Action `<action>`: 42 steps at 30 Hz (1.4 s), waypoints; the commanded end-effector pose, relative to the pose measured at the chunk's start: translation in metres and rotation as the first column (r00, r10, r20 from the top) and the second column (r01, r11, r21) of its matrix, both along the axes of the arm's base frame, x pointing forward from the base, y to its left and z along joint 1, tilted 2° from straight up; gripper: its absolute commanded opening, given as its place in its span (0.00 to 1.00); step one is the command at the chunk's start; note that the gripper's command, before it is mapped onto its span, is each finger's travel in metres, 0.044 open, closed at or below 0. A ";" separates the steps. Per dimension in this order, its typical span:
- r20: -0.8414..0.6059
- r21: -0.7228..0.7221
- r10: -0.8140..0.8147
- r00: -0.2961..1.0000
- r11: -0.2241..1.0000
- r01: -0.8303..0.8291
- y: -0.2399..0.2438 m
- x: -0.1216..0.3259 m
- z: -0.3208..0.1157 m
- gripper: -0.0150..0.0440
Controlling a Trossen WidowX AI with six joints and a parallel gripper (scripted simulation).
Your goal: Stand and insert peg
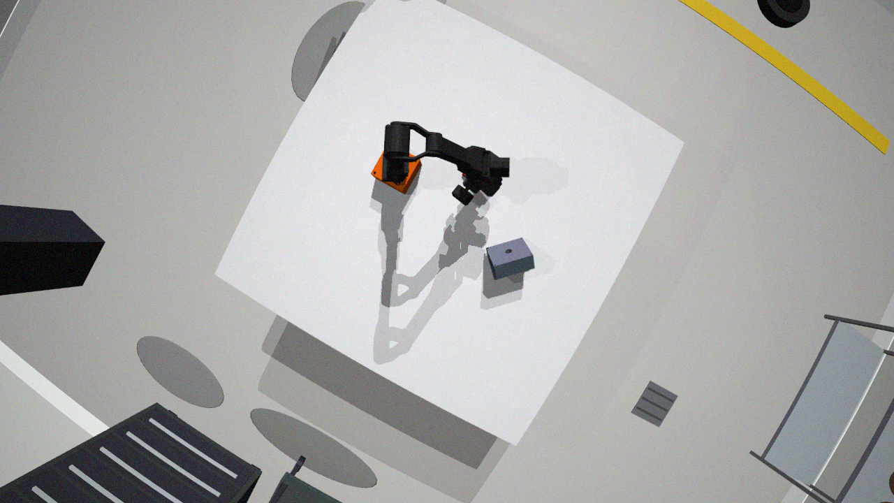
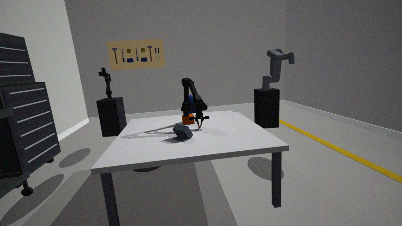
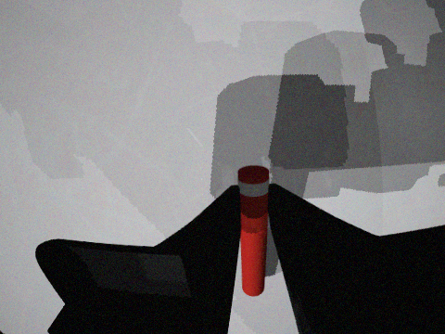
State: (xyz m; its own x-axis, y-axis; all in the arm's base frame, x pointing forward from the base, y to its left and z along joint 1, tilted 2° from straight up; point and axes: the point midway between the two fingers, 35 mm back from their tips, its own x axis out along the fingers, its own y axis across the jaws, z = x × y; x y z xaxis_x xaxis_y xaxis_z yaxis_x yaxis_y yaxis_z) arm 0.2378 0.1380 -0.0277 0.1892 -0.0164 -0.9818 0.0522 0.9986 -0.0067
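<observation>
- White table (image 1: 581,206) (image 2: 225,146): the red peg (image 1: 464,175) (image 2: 199,126) (image 3: 253,260) was at its surface, apart from the sloped block (image 1: 509,263) (image 2: 182,133); standing it up too fast could have knocked the plain end against the tabletop, twisting the peg in the grip.
- WidowX arm (image 1: 447,147) (image 2: 196,94): a slanted release could have toppled the peg; a wrist out of line with the hole (image 1: 508,251) could later have jammed it.
- Black gripper (image 1: 478,181) (image 2: 199,126) (image 3: 252,193): its fingers pinched the peg near the white band (image 3: 253,188), a high hold that risked swinging.
- From the room, the block hid its holed face; the overhead view left the hole's depth unreadable.
- The arm nearly covered the peg from above; whether the plain end touched down, I could not tell.
</observation>
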 end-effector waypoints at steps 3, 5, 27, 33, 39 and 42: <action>0.063 0.000 -0.004 0.998 1.000 0.004 0.000 -0.003 0.005 0.34; 0.080 0.000 -0.004 0.997 1.000 0.004 0.000 -0.004 0.006 0.34; 0.265 -0.010 -0.001 0.964 1.000 0.004 0.001 -0.016 0.015 0.34; 0.314 -0.013 0.000 0.949 1.000 0.005 0.001 -0.019 0.017 0.34; 0.362 -0.015 0.001 0.932 1.000 0.005 0.001 -0.023 0.019 0.34; 0.386 -0.017 0.002 0.923 1.000 0.005 0.002 -0.025 0.020 0.34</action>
State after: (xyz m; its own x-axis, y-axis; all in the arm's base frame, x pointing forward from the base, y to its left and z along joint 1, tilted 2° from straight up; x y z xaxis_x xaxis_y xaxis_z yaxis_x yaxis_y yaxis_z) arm 0.2158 0.1401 -0.0101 0.5227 -0.0355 -0.8518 0.0518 0.9986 -0.0098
